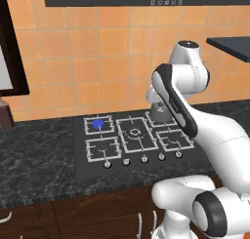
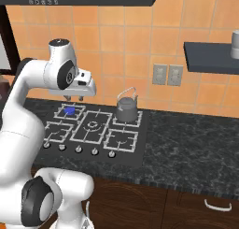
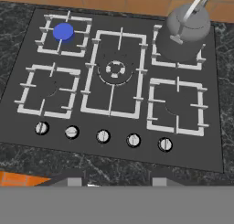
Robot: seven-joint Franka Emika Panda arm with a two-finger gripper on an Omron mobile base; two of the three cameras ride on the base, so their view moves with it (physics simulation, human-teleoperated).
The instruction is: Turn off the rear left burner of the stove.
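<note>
Clearly, the task is at its first step: the small square rear left burner (image 3: 64,32) with its grey-white wire grate shows a blue disc in its centre, so it is lit. It sits at about 10 o'clock on the flat black glass stove (image 3: 215,127) in the hand view, behind a like small grate with a dark centre. The large central grate with a ring (image 3: 115,72) is just beside it, toward 3 o'clock.

The white arm's two-finger gripper (image 2: 74,98) hangs above the front edge of the stove, well apart from the glass and from the knobs. It holds nothing, but I cannot tell how far its dark tips stand apart.

Along the front edge runs a row of five small silver knobs. The second knob from the left (image 3: 71,132) has its slot lying across, while the other four slots stand nearly upright; I judge that this is the knob of the lit burner, though nothing marks it surely. The next move calls for lowering the hand toward 6 o'clock, setting the fingers around this small knob, and turning it.

The grey metal kettle (image 3: 185,31) stands on the rear right grate, at 2 o'clock, far from this path.
</note>
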